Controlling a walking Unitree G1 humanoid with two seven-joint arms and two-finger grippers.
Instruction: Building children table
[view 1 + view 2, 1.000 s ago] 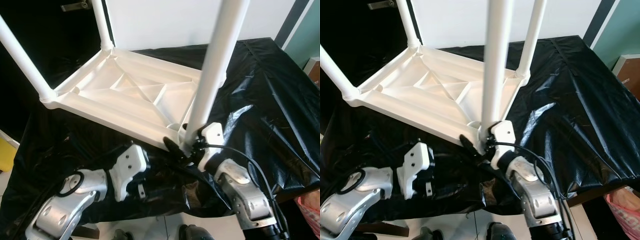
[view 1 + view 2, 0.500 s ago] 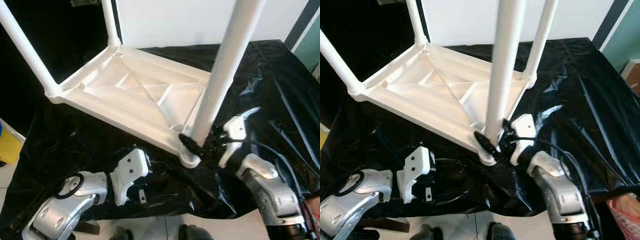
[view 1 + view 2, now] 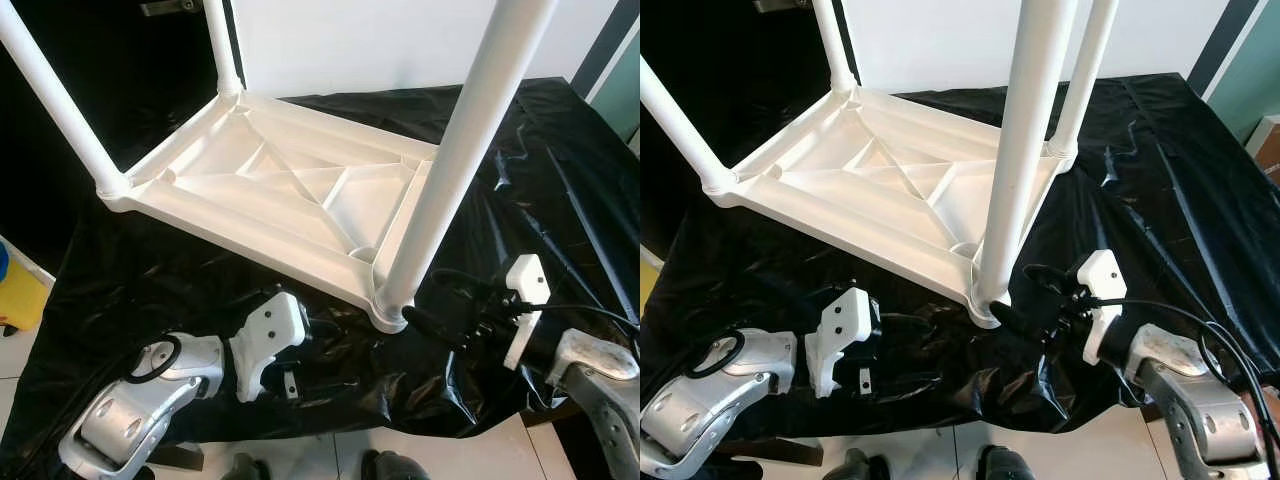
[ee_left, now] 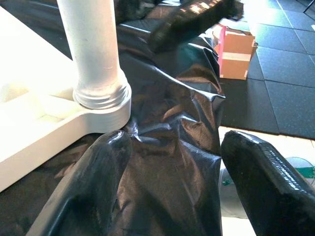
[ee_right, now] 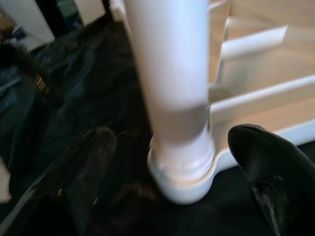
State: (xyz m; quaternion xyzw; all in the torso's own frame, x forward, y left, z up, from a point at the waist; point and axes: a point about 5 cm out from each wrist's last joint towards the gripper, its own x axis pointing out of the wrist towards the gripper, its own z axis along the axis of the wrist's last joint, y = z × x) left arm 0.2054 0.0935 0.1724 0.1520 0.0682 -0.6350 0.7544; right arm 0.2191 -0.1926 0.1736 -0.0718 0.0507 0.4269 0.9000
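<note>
The right gripper (image 3: 1025,325) hangs just beside the near corner socket of the upturned white table (image 3: 290,190), its two black fingers (image 5: 83,162) spread wide and holding nothing; the near leg (image 3: 450,170) stands upright in that socket between the fingers but apart from both. The left gripper (image 3: 288,385) hovers above the black plastic sheet (image 3: 540,170) on the socket's other side, fingers parted and empty, its wrist view looking across at the leg's base collar. The main hazard, as I judge it, is that the leg may not be fully seated; nothing grips it now, so a brush from either arm could tilt it or pop it from the socket; the slick sheet could also let the whole table slide away from a push; the right wrist cable (image 3: 1180,310) loops close to the corner and might snag. The three other legs rise from the farther corners.
</note>
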